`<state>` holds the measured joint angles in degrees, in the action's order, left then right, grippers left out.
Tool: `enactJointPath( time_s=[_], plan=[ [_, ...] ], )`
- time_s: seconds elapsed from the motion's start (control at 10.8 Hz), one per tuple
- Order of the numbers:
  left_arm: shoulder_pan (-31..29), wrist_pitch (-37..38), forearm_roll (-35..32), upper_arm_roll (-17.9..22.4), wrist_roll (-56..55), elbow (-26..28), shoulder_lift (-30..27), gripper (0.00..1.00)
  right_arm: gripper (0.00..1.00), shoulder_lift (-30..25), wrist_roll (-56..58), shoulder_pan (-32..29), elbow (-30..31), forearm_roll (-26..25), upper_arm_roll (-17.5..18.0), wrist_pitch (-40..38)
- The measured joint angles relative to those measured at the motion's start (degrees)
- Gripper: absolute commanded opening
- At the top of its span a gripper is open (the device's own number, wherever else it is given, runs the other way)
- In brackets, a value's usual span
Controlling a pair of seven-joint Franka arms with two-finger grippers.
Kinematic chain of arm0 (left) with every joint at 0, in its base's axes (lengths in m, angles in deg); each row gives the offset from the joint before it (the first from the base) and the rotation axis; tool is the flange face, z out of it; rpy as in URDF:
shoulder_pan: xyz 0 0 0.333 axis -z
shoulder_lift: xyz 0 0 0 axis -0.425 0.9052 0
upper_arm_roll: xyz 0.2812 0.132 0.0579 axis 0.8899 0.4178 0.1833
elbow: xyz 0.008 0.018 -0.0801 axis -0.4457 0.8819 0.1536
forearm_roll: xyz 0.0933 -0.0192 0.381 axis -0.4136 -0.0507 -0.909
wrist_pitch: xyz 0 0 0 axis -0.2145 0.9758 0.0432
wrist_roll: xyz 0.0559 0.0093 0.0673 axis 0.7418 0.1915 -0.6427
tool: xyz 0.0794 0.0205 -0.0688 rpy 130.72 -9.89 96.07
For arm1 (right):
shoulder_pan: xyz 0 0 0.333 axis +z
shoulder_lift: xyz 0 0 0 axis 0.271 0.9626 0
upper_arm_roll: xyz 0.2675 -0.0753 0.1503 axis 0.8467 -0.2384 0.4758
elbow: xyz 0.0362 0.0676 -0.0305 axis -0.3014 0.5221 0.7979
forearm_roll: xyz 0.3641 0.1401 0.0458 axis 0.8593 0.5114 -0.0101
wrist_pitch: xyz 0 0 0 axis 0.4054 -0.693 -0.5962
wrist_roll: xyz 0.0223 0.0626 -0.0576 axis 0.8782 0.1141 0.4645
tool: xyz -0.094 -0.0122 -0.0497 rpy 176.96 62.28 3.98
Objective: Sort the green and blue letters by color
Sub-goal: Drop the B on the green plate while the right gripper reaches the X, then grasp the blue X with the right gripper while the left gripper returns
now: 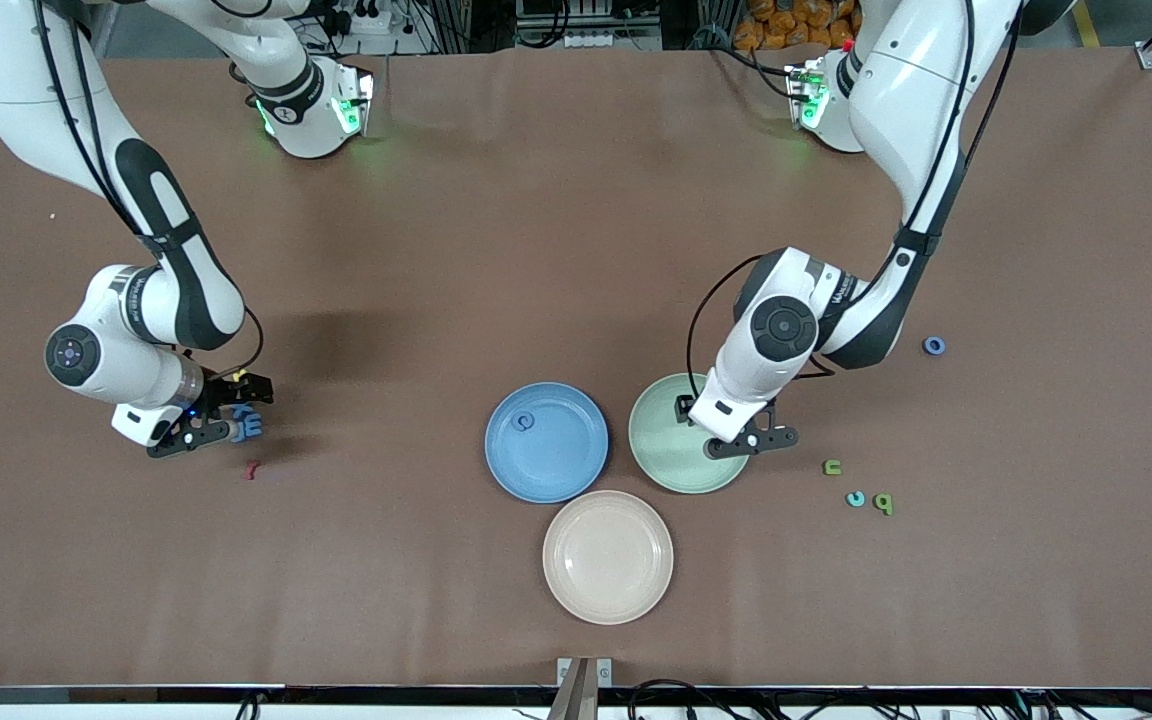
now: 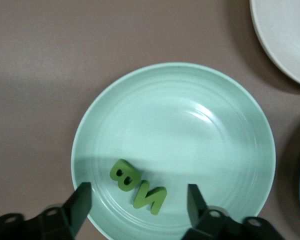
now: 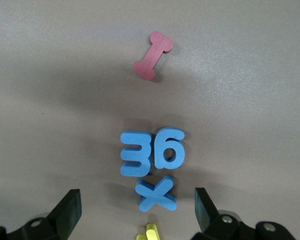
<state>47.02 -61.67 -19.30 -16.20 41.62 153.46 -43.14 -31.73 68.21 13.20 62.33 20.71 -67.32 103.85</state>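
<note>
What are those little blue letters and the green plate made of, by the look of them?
The blue letters look like soft foam: thick, matte, with rounded edges and no shine, though rubber is possible. The green plate looks like hard glazed ceramic or melamine plastic: smooth and glossy, with bright highlights on it.

My left wrist camera shows two olive green toy letters in the pale green plate (image 2: 240, 120): a B (image 2: 124, 175) touching an N (image 2: 150, 197). My right wrist camera shows blue letters on the brown table: an E (image 3: 135, 154) beside a g (image 3: 169, 150), with an x (image 3: 157, 194) just next to them. No printed labels or brand names are readable.
</note>
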Motion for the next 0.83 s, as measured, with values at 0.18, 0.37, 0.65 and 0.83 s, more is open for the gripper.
enactJointPath(
  time_s=[0.18,0.37,0.65,0.83],
  plan=[
    [-0.69,1.23,-0.92,0.35,0.78,-0.85,-0.08,1.00,1.00,0.00,0.25,0.01,0.18,0.00,-0.05,0.90],
    [-3.11,3.08,-1.61,0.50,5.09,-1.47,-0.29,1.00,1.00,0.00,0.30,0.00,0.60,0.00,-0.15,1.46],
    [-9.84,3.60,-1.66,0.10,15.27,-1.62,-0.41,1.00,1.00,0.02,0.39,0.01,2.87,0.00,-0.26,4.97],
    [-12.23,3.95,-2.09,0.04,20.30,-1.55,-0.39,1.00,0.00,0.02,0.46,0.02,3.82,0.00,-0.27,6.03]
  ],
)
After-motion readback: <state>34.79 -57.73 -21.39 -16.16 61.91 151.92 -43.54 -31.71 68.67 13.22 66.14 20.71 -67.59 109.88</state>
